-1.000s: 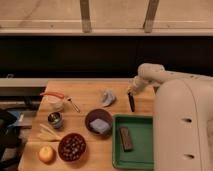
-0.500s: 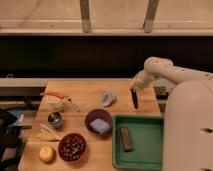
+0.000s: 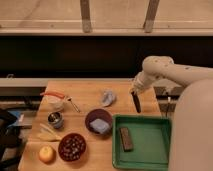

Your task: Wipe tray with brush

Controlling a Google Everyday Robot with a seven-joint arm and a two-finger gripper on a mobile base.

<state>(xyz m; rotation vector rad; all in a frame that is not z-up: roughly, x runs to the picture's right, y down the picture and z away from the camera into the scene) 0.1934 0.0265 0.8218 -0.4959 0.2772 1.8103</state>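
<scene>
Gripper [image 3: 134, 92] was recorded right of centre in the frame, at the end of the white arm [image 3: 167, 70] that reached in from the right edge. It was closed on the upper end of the brush [image 3: 136, 104]. The brush was held nearly upright, slightly tilted, with its dark lower end pointed down. That end was seen just above the far rim of the tray [image 3: 150, 131]; contact with the rim or with the wooden table [image 3: 85, 90] could not be determined.

The green tray was noted at the lower right of the table, partly hidden on its right side by the white robot body [image 3: 192, 125]. A short brown block [image 3: 126, 138] was seen lying inside it, toward its left side.

Just left of the tray, a dark purple bowl [image 3: 98, 120] holding a pale blue object [image 3: 101, 125] was logged. A crumpled grey cloth [image 3: 107, 97] was observed above that bowl, left of the brush and apart from it.

In the left half of the table were noted:
- a white bowl [image 3: 54, 102] with an orange-handled tool [image 3: 52, 94] across it
- a small metal cup [image 3: 55, 119]
- some pale yellow strips [image 3: 47, 132]
- a round bowl of dark pieces [image 3: 72, 146]
- a yellow-orange fruit [image 3: 47, 153] at the lower left
</scene>
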